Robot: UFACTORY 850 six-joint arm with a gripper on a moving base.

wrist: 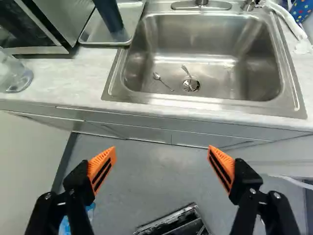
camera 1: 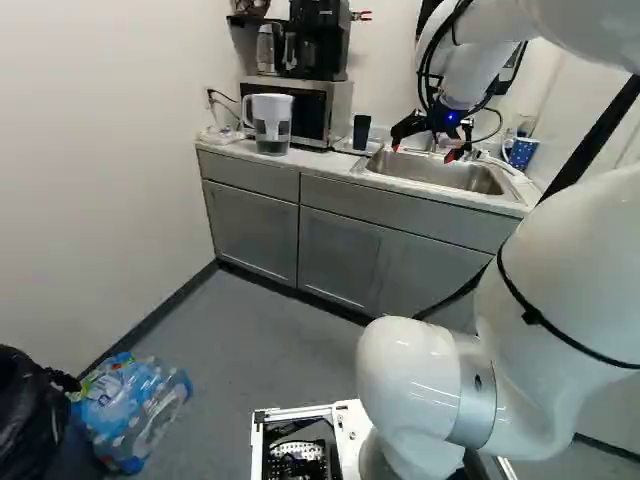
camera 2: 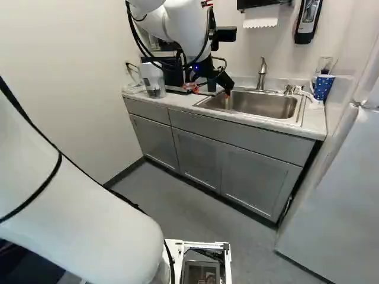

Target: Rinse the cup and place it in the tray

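Along the wall, a pale counter (wrist: 54, 78) with a steel sink (wrist: 205, 103) let into it, two spoons (wrist: 164, 84) lying in the basin near the drain (wrist: 191, 84), and a faucet (camera 2: 262, 74) at the back. On the counter to the left, a microwave (camera 1: 312, 112) with a clear pitcher (camera 1: 271, 125) beside it; at the far right, a spotted mug (camera 2: 323, 86). Between microwave and sink, a shallow tray (wrist: 88, 38), and standing in it, seemingly upright, the dark cup (wrist: 110, 14), most likely the one meant by the task. Gripper (wrist: 162, 147) spread wide, with nothing between the orange pads (wrist: 102, 166), pointing down toward the floor in front of the counter, well apart from the cup. Hard to name the step with certainty: either at the outset, ahead of the first reach, or at the close, with the cup set down. Impossible to tell from these views whether rinsed or unrinsed. If unrinsed, next a move forward and left to the tray, fingers astride the cup, a gentle squeeze, then a lift clear of the rim and across to the faucet. Main risk in that case: tipping the tall, narrow cup with one finger, or catching the tray's edge. If rinsed, only a retreat to make, well away from the cup.
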